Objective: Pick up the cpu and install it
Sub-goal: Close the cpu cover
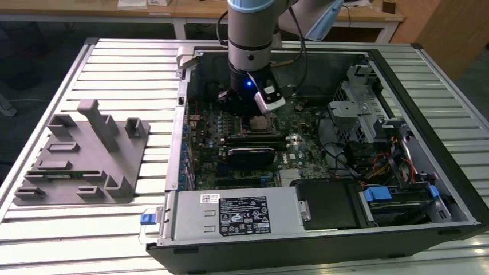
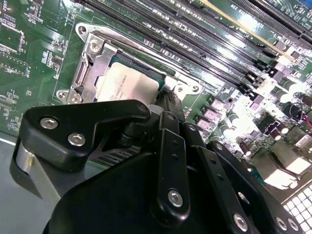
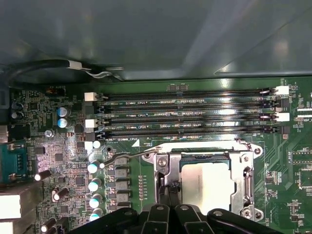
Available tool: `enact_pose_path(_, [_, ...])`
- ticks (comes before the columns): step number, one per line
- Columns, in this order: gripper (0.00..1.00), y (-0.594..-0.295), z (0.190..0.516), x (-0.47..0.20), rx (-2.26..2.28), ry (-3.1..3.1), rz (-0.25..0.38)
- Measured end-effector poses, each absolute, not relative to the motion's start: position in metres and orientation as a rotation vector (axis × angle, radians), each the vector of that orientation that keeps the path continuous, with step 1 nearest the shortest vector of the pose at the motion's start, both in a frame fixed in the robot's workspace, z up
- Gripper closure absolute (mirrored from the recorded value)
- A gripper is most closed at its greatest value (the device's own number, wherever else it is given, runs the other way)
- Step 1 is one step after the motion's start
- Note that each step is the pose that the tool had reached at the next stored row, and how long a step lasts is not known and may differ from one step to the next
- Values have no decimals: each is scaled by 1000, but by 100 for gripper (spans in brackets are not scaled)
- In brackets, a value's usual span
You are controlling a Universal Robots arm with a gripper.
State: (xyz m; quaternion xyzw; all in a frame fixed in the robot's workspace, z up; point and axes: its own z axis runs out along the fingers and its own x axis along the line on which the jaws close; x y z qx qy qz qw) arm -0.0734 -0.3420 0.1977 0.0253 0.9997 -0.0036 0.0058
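Claw (image 3: 171, 189) is sitting closed, its tips together at the edge of the cpu (image 3: 207, 183), which is lying flat inside the socket frame (image 3: 163, 170) on the board (image 3: 287, 195). Those tips are not pinching anything. What I am worrying about is a sideways drag: with the tips pressing on that edge, any skew could be tilting the chip in its seat and bending the contacts underneath, which are hidden from me. I am also watching the black linkage, since a swing could be knocking the thin wire lever (image 3: 127, 156) or the small upright capacitors (image 3: 92, 168) just beside the socket. In the first wrist view the cpu is showing a matte, pale silvery square top. The frame is looking like bright stamped steel with screw heads at its corners. The memory slots (image 3: 185, 114) are running as long, glossy black ridges across the green, finely printed board.
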Motion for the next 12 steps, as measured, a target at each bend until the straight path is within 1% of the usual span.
enact_pose_path(12, [89,-342,207,-73,79,3129,-11])
